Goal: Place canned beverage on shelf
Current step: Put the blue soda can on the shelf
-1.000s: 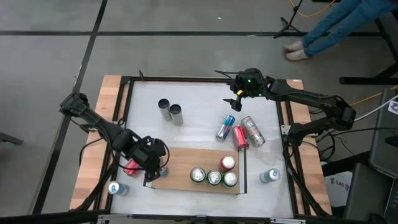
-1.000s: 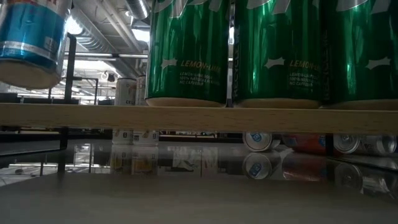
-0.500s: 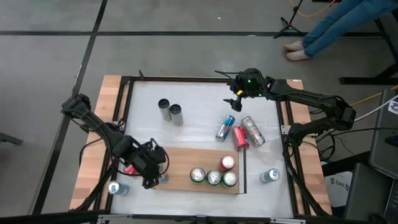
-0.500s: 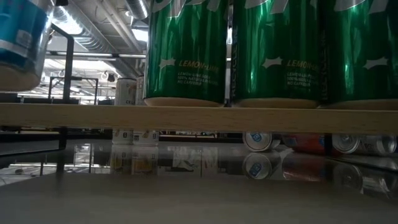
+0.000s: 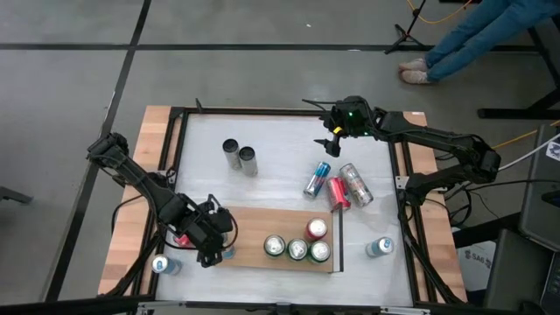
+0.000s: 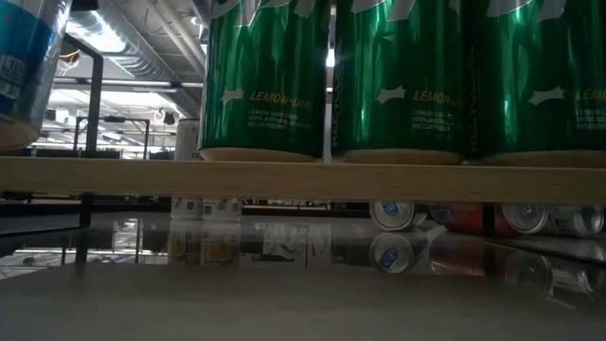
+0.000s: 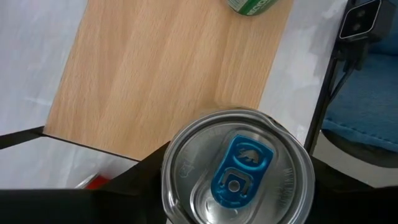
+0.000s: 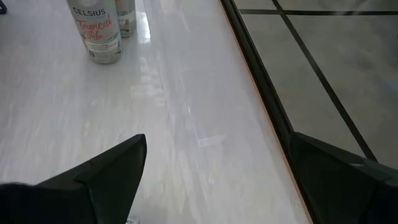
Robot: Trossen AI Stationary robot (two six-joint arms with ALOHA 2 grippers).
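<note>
A blue canned beverage (image 7: 236,165) with a silver top and blue tab sits between the fingers of my left gripper (image 5: 210,245), over the left end of the shelf (image 5: 262,229). In the low view the can (image 6: 21,76) leans, its bottom close to the board (image 6: 303,177); whether it touches I cannot tell. Three green cans (image 5: 297,250) and a red one (image 5: 316,229) stand on the shelf's right part. My right gripper (image 5: 332,140) waits open over the table's far side. My left gripper pinches the blue can's side wall just under the top rim (image 7: 169,186), one dark finger (image 7: 140,190) on each side. The fingers come steeply from above. The can hangs tilted below them over the shelf's left end.
Two silver cans (image 5: 239,155) stand at the far left. A blue (image 5: 317,179), a red (image 5: 338,194) and a silver can (image 5: 356,184) lie right of centre. Single cans stand at the near right (image 5: 379,248) and near left (image 5: 160,264); a red can (image 5: 182,236) lies under the left arm.
My left gripper has carried the blue can toward the table's near side and a little lower, with the can leaning more. The shelf, with its green cans, has slid a little toward the table's left edge.
</note>
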